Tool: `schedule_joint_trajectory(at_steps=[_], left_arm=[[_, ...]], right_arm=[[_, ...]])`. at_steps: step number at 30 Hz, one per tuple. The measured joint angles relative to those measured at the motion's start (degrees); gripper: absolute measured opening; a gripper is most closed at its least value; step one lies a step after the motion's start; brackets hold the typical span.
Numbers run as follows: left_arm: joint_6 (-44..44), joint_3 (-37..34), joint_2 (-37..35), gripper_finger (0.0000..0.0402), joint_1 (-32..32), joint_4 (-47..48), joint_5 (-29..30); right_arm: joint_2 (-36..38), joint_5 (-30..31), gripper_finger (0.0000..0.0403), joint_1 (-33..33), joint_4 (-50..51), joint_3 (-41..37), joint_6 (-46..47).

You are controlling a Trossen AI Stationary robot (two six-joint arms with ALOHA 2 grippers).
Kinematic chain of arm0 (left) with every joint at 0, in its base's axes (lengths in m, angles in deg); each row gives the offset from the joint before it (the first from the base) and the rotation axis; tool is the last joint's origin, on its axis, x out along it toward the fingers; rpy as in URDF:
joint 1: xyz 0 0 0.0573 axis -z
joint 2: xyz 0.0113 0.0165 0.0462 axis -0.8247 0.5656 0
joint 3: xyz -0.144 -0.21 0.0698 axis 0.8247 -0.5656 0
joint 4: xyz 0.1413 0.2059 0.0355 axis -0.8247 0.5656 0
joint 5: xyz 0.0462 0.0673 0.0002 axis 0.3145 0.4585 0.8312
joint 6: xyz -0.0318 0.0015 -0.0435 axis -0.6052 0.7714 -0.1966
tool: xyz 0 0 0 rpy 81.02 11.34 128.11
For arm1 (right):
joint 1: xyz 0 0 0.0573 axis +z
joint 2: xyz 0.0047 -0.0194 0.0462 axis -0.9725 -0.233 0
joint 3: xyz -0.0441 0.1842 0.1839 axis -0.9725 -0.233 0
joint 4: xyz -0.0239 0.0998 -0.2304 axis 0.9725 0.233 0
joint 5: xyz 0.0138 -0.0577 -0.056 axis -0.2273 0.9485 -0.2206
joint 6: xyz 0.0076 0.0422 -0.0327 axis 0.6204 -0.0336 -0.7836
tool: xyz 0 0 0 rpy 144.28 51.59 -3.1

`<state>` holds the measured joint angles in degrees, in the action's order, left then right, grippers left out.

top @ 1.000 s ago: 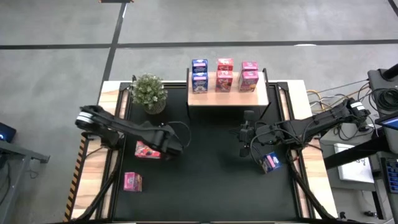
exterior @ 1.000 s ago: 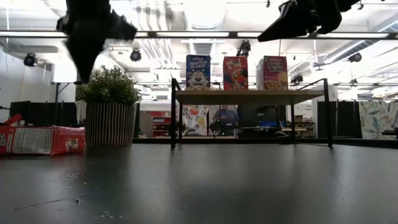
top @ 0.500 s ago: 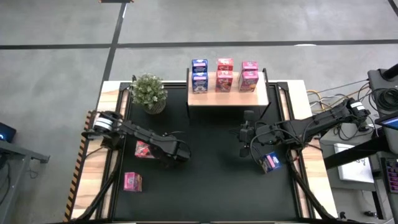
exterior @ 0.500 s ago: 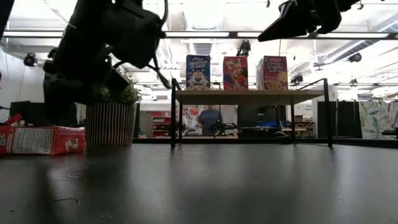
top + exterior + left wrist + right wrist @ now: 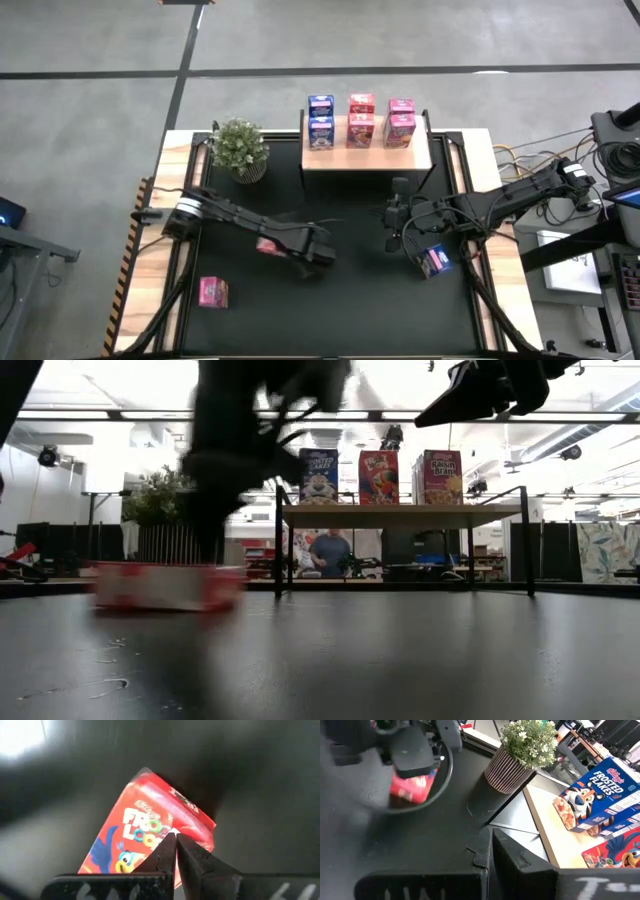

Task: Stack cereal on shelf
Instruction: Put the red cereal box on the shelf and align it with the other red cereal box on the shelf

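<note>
Since a second ago, the left gripper [image 5: 318, 250] has swept from near the plant [image 5: 239, 146] toward the table's [image 5: 360, 310] middle, fingers together, pushing a red cereal box [image 5: 268, 245] along. Only the left wrist view shows that box's printed front [image 5: 150, 837], touching the pinched fingertips [image 5: 167, 851]. Bare tabletop lies between it and the shelf [image 5: 366, 156], which carries six boxes [image 5: 361, 120]. Right gripper [image 5: 392, 228] hovers closed before the shelf, beside a blue box [image 5: 435, 262].

I see a potted plant [image 5: 239, 148] on my far left of the black table [image 5: 350, 290], and a person [image 5: 327, 550] stands in the room behind.
</note>
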<state>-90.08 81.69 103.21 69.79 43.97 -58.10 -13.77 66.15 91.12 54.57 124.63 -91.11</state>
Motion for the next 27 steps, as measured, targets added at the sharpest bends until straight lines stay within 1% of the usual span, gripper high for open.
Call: schedule_joint_trajectory(at_steps=[3,7,11,15,17,20,23,27], left_arm=[[7.5,9.01,2.23,0.0,-0.37,-0.44,6.02],[19.49,20.67,2.95,0.0,-0.52,-1.88,13.24],[32.07,27.2,2.52,0.0,-0.06,-1.73,14.47],[40.36,28.57,1.1,0.0,0.33,-2.04,14.72],[42.78,26.32,0.16,0.0,0.35,-3.31,13.72],[44.62,19.31,-2.9,0.0,0.41,-8.61,13.12],[45.5,9.17,-8.75,0.0,1.05,-16.37,13.62],[43.15,-7.02,-18.27,0.0,1.6,-27.56,13.78]], right_arm=[[0.0,0.0,0.0009,0.0,0.21,0.0,0.0],[0.06,0.0,0.0009,0.0,1.5,0.0,0.6],[0.06,0.0,0.0009,0.0,2.01,0.0,1.05],[0.07,-0.98,0.0009,0.0,1.94,0.0,1.56],[0.07,-3.24,0.0009,0.0,1.52,0.0,1.6],[0.07,-6.86,0.0009,0.0,1.1,0.0,1.53],[0.07,-10.11,0.0009,0.01,1.06,0.0,1.73],[-0.68,-14.81,0.0009,0.01,0.47,0.0,5.35]])
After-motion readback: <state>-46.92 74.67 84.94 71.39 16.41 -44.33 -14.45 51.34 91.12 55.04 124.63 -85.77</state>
